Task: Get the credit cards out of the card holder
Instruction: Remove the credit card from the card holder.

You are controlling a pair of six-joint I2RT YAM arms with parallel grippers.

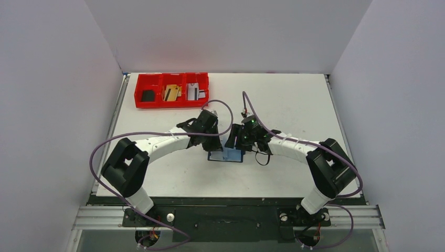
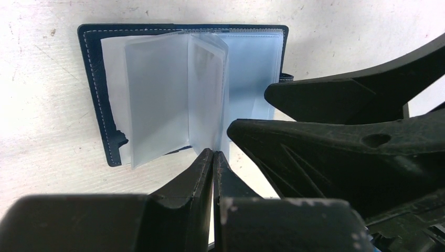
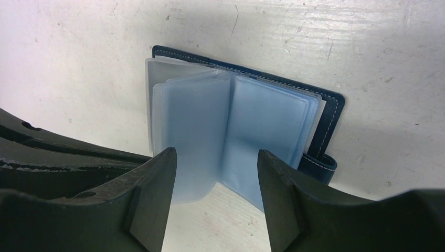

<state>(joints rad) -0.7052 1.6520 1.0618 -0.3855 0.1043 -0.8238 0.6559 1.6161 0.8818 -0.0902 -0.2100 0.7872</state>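
scuffed white table [image 1: 294, 105], white walls [image 1: 225, 31], left claw [image 2: 214, 155] together, right claw [image 3: 216, 157] apart over card holder [image 3: 267, 123]

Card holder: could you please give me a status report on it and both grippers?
Left gripper shut at the edge of the card holder. Right gripper open over it. Holder lies open, looks empty; credit cards in the red tray. No obstruction.

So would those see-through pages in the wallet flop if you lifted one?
Probably floppy: the clear plastic sleeves look thin, and a few bow up off the open card holder. Likely very light, since no card shows inside them. Maybe slippery too, because their surface looks smooth and glossy.
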